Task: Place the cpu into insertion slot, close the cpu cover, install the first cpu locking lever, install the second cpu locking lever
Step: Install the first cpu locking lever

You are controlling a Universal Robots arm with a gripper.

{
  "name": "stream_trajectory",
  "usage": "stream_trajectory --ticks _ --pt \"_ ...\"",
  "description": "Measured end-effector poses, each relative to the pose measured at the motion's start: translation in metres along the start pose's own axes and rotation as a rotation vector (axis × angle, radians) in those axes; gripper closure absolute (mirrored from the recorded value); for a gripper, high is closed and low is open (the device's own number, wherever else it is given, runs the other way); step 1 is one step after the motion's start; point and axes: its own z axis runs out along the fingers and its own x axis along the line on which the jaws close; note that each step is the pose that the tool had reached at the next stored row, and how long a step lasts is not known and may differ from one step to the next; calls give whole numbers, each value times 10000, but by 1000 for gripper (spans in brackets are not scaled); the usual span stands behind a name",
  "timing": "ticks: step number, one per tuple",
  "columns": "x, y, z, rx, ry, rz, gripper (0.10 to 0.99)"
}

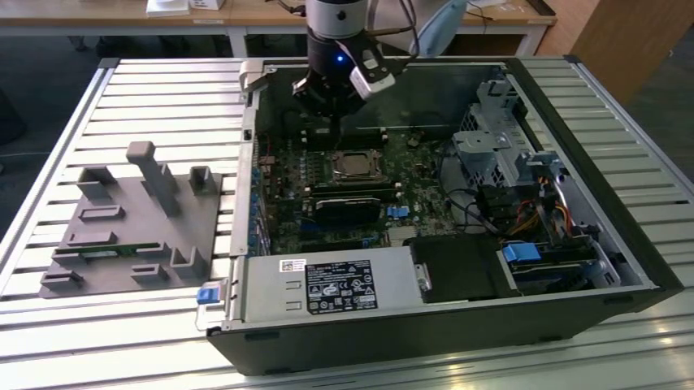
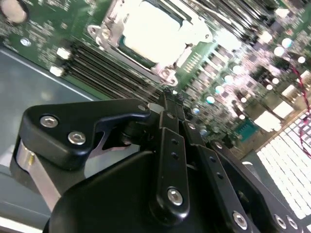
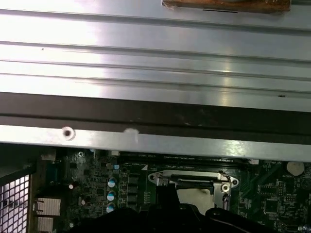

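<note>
Inside the open computer case, the cpu (image 1: 353,166) lies flat in the insertion slot (image 1: 333,174) on the green board. Its pale metal top (image 2: 155,26) shows in both wrist views (image 3: 194,196). The silver cpu cover (image 2: 104,34) lies down around the chip as a frame (image 3: 165,175). My gripper (image 1: 325,122) hangs just behind the socket, towards the case's back wall, a little above the board. Its black fingers (image 2: 170,141) meet at the tips (image 2: 167,97), shut with nothing visibly between them, and the tips stand close to one edge of the cover.
The case (image 1: 607,268) lies on a slatted metal table (image 1: 162,89). A grey fixture block (image 1: 141,219) stands at the exterior view's left. A black card (image 1: 349,210), drive cage (image 1: 493,146), cables and power supply (image 1: 325,284) crowd around the socket.
</note>
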Motion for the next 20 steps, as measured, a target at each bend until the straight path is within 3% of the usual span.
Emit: stream_trajectory --ticks 4,6,10,18,20 --pt "-133 -6 21 -1 38 -1 980" --pt "-161 -8 32 -24 44 0 980" --pt "-166 -7 64 -241 33 2 980" --pt "-165 -8 90 -243 35 2 980" --pt "-166 -9 94 -306 32 1 980"
